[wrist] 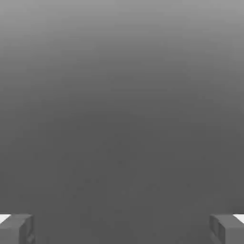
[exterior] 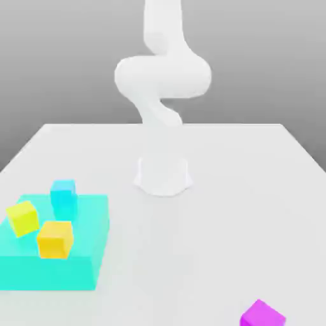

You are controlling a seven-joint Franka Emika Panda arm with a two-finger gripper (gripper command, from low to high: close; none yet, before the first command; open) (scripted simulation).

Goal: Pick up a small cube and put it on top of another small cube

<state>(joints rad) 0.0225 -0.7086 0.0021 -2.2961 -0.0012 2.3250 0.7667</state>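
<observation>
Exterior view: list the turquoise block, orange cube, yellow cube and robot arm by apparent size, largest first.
1. Robot arm
2. Turquoise block
3. Orange cube and yellow cube: too alike to rank surely

I could read no lettering, labels, brand names, numbers or signs anywhere from where I stood; whatever surfaces I could see carried nothing legible to me.

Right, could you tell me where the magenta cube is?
In the exterior view, the magenta cube is at the bottom edge, toward the view's right.
</observation>
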